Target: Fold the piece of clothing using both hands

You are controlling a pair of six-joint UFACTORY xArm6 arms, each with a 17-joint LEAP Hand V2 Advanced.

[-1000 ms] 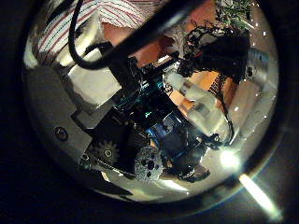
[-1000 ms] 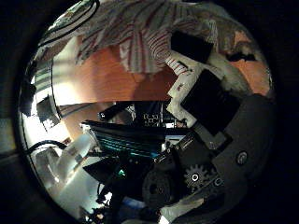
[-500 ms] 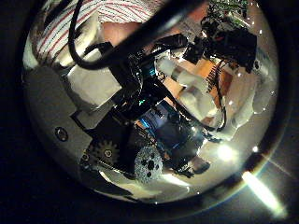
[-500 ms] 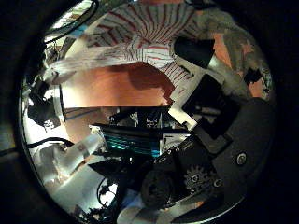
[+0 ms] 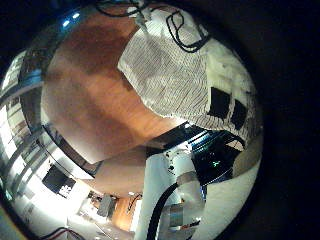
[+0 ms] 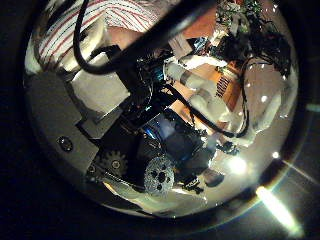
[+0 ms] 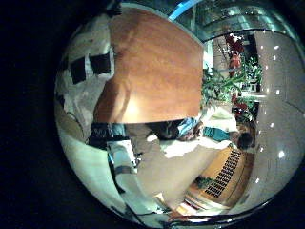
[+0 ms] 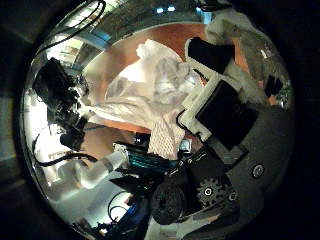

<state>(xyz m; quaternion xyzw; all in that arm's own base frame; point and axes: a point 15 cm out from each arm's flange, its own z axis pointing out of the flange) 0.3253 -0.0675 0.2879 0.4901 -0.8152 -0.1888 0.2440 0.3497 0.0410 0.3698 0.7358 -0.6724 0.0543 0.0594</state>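
1. Fingers of the right hand look curled into a bunch of the striped garment and clamped on it. A moment ago the right thumb side view showed the cloth spread out farther from the palm; now it is gathered up close against the fingers.
2. As a judgement, one edge of the garment has been lifted and is being carried over for a fold, which is not yet laid down.
3. For the left hand, cloth lies right beside its fingers, but I cannot tell whether they are pinching it or only resting on it. Its own body blocks most of the left thumb side view.
4. Most of the garment lies on the counter, draped toward one edge. Bare counter shows beside it.
5. Across the counter, the right thumb side view now shows the opposite hand nearer than before, though both cameras have moved too.
6. Hidden or unclear: the whole outline of the garment, which kind of clothing it is, and how much of it is off the counter.
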